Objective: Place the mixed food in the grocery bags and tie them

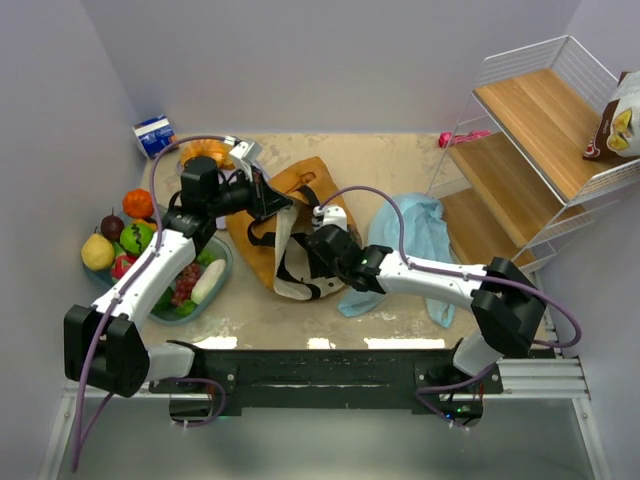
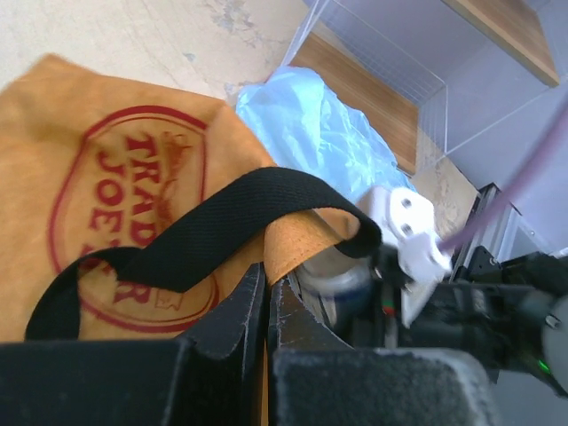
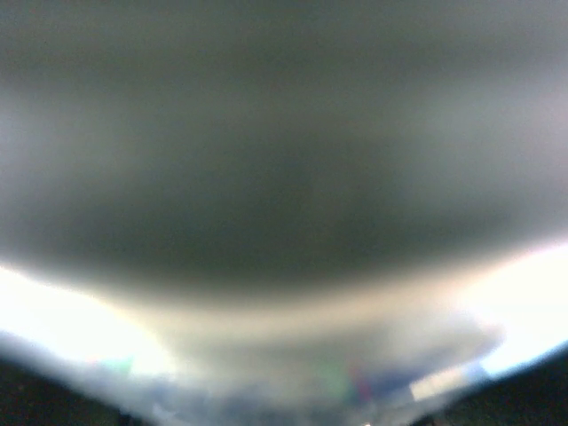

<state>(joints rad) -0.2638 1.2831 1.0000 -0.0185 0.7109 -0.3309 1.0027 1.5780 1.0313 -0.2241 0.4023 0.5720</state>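
the packing looked to be at an early stage. the trader joe's tote [image 1: 305, 180] lay in the middle of the tabletop [image 1: 400, 160]. the left jaws were pinched fully together on the tan fabric of its rim, just under a black handle [image 2: 222, 222], and seemed to be lifting the mouth. from 4 o'clock the right arm reached to that mouth. its wrist view was a close grey blur, but the left wrist view showed a silver drink can [image 2: 342, 275] right at the opening beside it, so the right jaws appeared to be closed about the can, held partly apart by its width. the can was at the threshold, not clearly inside. whether the tote already held anything could not be told. everything else remained outside. at 9 o'clock of the tote the orange [image 1: 138, 203], plum [image 1: 112, 226], green apple [image 1: 137, 237] and pear [image 1: 97, 252] sat together in the teal tub [image 1: 228, 255]. a snack packet [image 1: 622, 118] rested on the wire shelf [image 1: 530, 120] at 2 o'clock. the light-blue plastic bag [image 1: 415, 235] lay flat at 3 o'clock, apparently unfilled. neither bag was tied, so most loading and both knots were left.
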